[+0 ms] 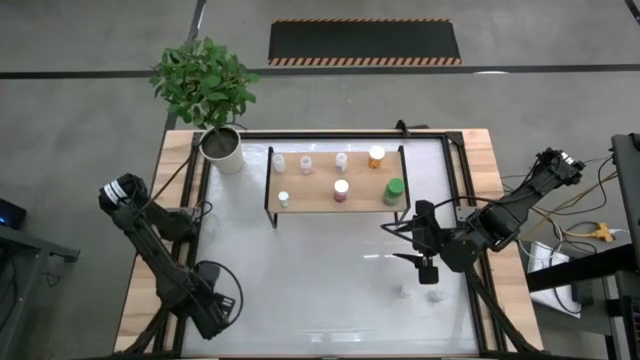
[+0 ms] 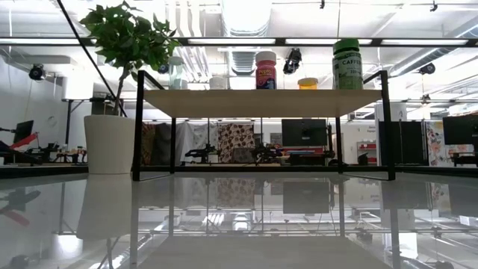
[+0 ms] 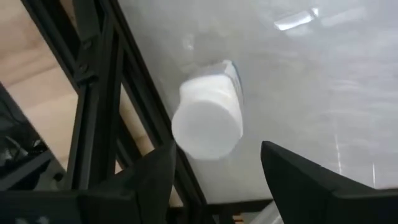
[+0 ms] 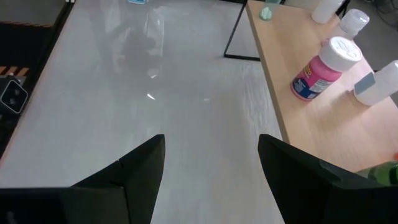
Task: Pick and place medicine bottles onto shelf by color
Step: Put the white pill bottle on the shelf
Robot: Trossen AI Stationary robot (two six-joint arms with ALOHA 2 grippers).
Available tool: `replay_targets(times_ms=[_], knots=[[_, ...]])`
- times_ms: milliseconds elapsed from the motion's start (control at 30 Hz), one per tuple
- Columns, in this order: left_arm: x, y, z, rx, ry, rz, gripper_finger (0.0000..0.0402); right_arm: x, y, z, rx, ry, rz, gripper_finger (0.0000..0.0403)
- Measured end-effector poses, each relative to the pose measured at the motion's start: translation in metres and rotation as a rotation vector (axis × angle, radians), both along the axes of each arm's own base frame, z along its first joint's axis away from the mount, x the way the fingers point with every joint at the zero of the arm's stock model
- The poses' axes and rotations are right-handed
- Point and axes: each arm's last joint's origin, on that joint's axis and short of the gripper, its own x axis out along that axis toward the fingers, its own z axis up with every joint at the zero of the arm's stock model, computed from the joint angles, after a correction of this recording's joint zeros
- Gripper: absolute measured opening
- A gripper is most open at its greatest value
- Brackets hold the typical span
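White bottle [image 3: 207, 126] between left wrist's open jaws.

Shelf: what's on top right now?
The shelf holds seven bottles: four at the back including an orange one, three in front including a pink one and a green one. The space beneath looks bare in the low view.

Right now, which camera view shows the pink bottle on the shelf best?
The right wrist view: the pink bottle stands close and unblocked, white cap and label visible, on the shelf. The high view shows its cap and some of its body from above. The low view shows it upright but distant. The left wrist view misses it.
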Motion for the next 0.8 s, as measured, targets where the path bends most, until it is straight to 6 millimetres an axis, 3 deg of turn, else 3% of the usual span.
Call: replay_targets(times_ms=[400,700,800], knots=[[-0.002,0.004,-0.017,0.044,-0.02,-0.001,0.0219,0.0,0.0,0.0,0.012,-0.001,-0.01,0.0247],[-0.002,0.004,-0.016,0.042,-0.019,0.009,0.0219,0.001,0.001,0.0,0.017,-0.008,-0.009,0.0247],[0.003,0.0,-0.016,0.019,-0.098,-0.022,0.0219,0.001,0.001,-0.001,0.018,-0.011,-0.009,0.0247]])
